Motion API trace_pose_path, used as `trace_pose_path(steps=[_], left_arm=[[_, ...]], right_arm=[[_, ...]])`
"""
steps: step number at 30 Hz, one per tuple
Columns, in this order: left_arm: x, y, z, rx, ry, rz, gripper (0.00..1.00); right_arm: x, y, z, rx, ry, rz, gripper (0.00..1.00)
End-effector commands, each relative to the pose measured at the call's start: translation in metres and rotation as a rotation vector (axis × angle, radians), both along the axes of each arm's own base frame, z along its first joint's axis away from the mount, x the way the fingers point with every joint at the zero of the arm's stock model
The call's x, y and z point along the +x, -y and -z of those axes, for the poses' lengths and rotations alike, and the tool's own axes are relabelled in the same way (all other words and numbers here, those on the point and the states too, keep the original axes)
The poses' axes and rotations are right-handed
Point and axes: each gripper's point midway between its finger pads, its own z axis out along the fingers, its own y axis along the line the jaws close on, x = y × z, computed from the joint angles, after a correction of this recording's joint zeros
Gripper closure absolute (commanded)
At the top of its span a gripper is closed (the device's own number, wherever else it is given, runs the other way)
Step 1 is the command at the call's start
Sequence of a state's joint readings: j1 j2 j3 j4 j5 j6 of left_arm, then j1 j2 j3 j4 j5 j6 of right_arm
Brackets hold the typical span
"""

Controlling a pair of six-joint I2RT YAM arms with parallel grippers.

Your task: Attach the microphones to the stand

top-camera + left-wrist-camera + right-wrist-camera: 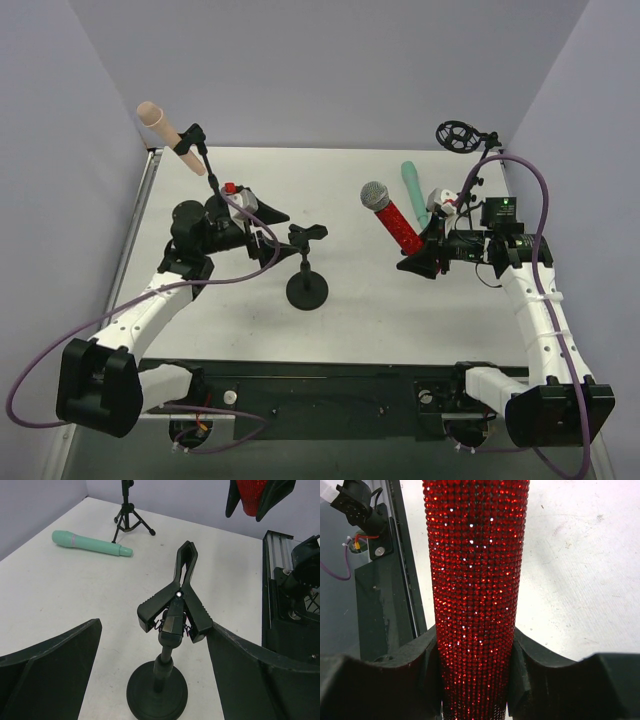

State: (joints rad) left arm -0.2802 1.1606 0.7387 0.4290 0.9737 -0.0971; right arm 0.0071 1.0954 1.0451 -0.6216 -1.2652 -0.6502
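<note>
**Step in hand: seating the red mic in the centre clamp.**
The right tool (416, 250) pinches the red mic (392, 218) by its body, held above the worktop (400, 310). The left tool (272, 234), spread, flanks the clamp (177, 597) of the centre stand (306, 290). Next, probably, the left squeezes the clamp open and the right slides the mic in. The pink mic (168, 132) sits clipped at rear left. The teal mic (414, 190) lies behind the right tool, off the path.

— How does the left end effector (272, 235) stand?
— Fingers spread wide, gripping nothing. The left arm (150, 300) stretches forward from its base and angles inward.
— And the right end effector (418, 250)?
— Both fingers are clamped tight around the glittery red microphone (395, 222). The right arm (540, 310) reaches forward, its wrist turned inward.
</note>
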Motion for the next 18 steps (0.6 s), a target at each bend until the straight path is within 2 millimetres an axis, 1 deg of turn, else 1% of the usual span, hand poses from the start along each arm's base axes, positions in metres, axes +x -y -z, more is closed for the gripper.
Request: trace_pose_path(steps=[1, 3, 8, 10, 11, 14, 15, 16, 17, 18], left_arm=[[-0.005, 0.013, -0.026, -0.03, 0.15, 0.106, 0.03], [-0.007, 0.017, -0.022, -0.025, 0.142, 0.121, 0.03], [-0.009, 0.022, -0.027, -0.035, 0.153, 0.14, 0.03], [-0.009, 0.025, -0.027, -0.038, 0.141, 0.149, 0.06], [-0.009, 0.027, -0.023, -0.036, 0.123, 0.16, 0.09], [-0.009, 0.028, -0.023, -0.036, 0.113, 0.171, 0.16], [-0.008, 0.028, -0.022, -0.035, 0.108, 0.173, 0.21], [-0.008, 0.029, -0.021, -0.031, 0.095, 0.176, 0.24], [-0.007, 0.029, -0.024, -0.029, 0.102, 0.179, 0.33], [-0.007, 0.029, -0.019, -0.018, 0.078, 0.182, 0.39]], right_arm=[[-0.004, -0.006, -0.014, 0.057, 0.051, -0.042, 1.0], [-0.004, -0.006, -0.014, 0.057, 0.051, -0.041, 1.0], [-0.003, -0.006, -0.012, 0.058, 0.041, -0.039, 1.0], [-0.003, -0.006, -0.012, 0.06, 0.041, -0.042, 1.0], [-0.003, -0.006, -0.012, 0.058, 0.042, -0.039, 1.0], [-0.003, -0.006, -0.012, 0.06, 0.042, -0.041, 1.0], [-0.003, -0.006, -0.012, 0.06, 0.039, -0.041, 1.0], [-0.003, -0.006, -0.012, 0.06, 0.041, -0.04, 1.0], [-0.003, -0.006, -0.011, 0.062, 0.036, -0.042, 1.0], [-0.003, -0.006, -0.012, 0.06, 0.039, -0.041, 1.0]])
